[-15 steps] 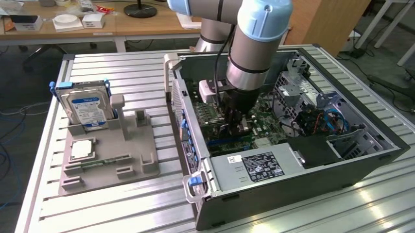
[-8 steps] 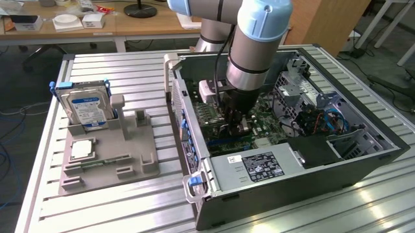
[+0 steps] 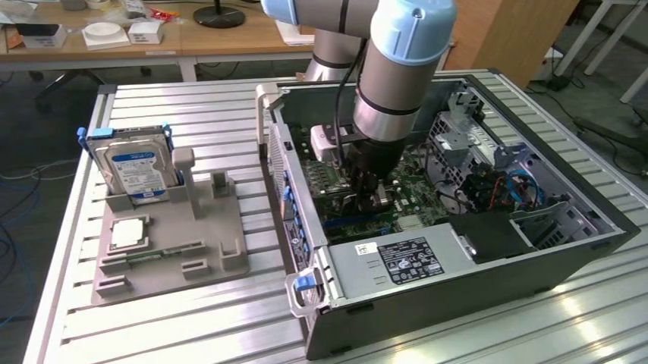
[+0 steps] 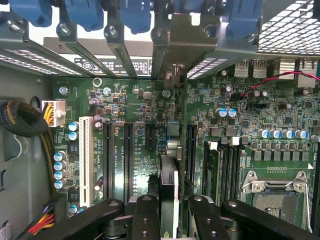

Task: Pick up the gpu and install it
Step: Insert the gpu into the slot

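Nearest in the exterior view, the open black metal computer case [image 3: 567,265] lies on its side on the ribbed silver metal table [image 3: 182,326]. A grey box with a black label [image 3: 395,262] sits at the near end of the case.

On the exterior view's left, a grey plastic tray [image 3: 167,254] rests on the table. A silver hard drive with a blue and white label [image 3: 136,171] stands upright at the far end of that tray.

In the middle of the case, the grey and light blue robot arm [image 3: 390,68] reaches straight down. Its black claw [image 3: 366,199] hangs low over the green circuit board [image 3: 405,193].

In the wrist view, the claw [image 4: 169,212] pinches the thin flat dark card [image 4: 169,180] between its two black fingers [image 4: 145,215]. The card stands on its edge, close above the green board [image 4: 135,107], among the long black slots [image 4: 128,155]. I cannot tell if the card touches a slot.

Farther back, blue clips [image 4: 82,12] line the case's rear wall.

Far away stands a brown wooden desk [image 3: 202,42].
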### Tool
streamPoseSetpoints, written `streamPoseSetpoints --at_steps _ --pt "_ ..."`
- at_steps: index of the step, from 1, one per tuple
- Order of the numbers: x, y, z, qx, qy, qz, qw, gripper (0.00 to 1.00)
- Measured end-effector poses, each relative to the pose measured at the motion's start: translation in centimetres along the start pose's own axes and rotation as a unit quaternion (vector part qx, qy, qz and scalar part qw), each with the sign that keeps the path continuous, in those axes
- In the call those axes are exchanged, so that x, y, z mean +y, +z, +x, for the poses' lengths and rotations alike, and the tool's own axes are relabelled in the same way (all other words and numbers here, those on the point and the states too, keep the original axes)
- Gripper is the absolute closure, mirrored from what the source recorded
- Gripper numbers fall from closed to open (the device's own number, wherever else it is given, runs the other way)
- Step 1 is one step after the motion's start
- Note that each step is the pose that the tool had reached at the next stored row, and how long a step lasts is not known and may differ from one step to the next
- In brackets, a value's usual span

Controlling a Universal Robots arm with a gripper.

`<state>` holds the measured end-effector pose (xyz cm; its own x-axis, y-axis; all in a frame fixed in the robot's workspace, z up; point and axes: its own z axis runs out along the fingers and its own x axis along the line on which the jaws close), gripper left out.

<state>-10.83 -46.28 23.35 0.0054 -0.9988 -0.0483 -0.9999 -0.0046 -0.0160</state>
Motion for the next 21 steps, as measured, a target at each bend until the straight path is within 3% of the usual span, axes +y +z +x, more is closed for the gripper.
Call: streamPoseSetpoints --at_steps 21 --pt "0.08 0.02 0.00 0.0001 0.000 0.0011 1.0000 0.73"
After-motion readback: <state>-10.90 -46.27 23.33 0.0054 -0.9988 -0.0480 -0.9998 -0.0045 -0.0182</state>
